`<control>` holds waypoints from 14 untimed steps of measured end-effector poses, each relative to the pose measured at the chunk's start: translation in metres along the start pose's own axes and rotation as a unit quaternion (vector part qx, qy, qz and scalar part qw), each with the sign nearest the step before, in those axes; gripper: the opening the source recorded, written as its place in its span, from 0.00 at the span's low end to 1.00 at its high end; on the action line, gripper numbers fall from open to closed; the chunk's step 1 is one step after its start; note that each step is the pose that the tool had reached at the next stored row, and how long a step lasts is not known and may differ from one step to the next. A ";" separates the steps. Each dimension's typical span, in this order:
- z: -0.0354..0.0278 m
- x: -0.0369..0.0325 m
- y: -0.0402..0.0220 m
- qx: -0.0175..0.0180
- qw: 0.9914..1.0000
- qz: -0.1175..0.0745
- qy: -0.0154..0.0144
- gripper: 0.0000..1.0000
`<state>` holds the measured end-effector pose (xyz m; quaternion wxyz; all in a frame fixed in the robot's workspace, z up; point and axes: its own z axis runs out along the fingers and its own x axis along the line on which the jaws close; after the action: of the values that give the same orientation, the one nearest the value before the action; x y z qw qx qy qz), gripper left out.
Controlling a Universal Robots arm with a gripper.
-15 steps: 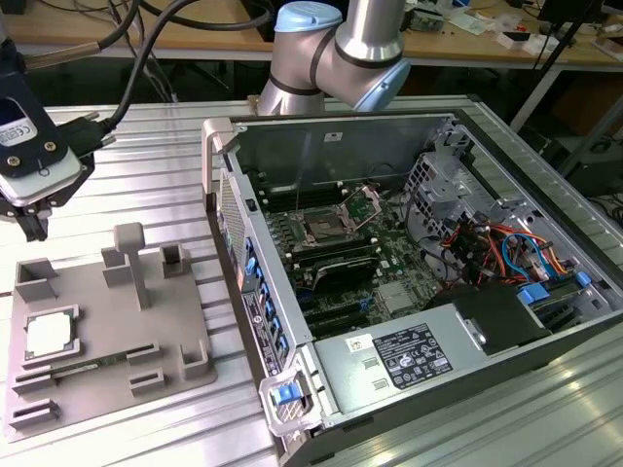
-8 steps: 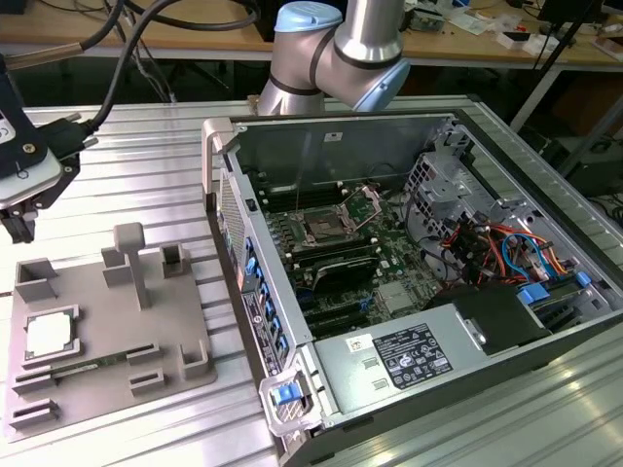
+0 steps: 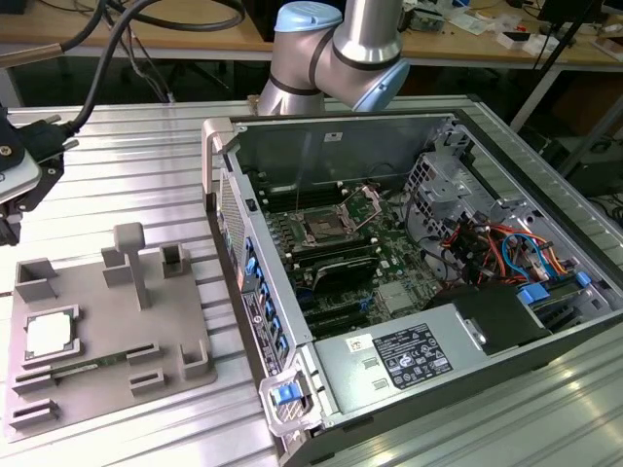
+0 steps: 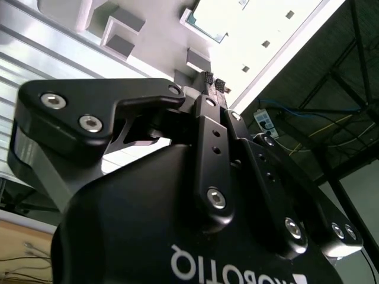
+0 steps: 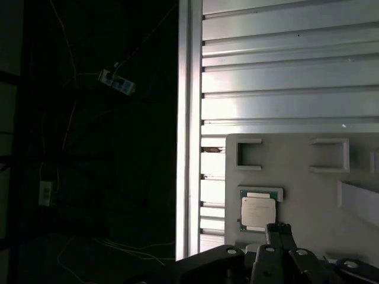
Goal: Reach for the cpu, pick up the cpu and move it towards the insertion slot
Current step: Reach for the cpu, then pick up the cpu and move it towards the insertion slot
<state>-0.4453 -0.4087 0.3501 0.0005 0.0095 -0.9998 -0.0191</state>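
The cpu [image 3: 51,336], a pale silvery square chip, lies flat in a recess of the grey plastic tray [image 3: 117,321] at the exterior view's left. My gripper [image 5: 278,228] hangs above the tray, its fingertips well above the cpu [image 5: 258,213] and not touching it. In the second wrist view the two black fingertips [image 4: 208,78] stand pressed together with nothing between them, pointing down at the tray [image 4: 160,41]. The insertion slot [image 3: 321,231] is a metal-framed socket on the green board inside the open computer case, far from the gripper. The arm's wrist [image 3: 19,161] sits at the left edge.
The open computer case [image 3: 409,263] fills the exterior view's right, with its raised side wall [image 3: 243,243] between tray and socket. A thin green memory stick [image 3: 58,372] lies in the tray. Upright grey posts [image 3: 131,258] stand on the tray. Ribbed aluminium table [image 3: 127,195] lies all around.
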 end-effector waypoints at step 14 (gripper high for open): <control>0.0003 0.0045 0.0001 0.000 1.000 0.000 0.000 0.11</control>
<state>-0.4498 -0.4087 0.3498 0.0005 0.0096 -0.9998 -0.0191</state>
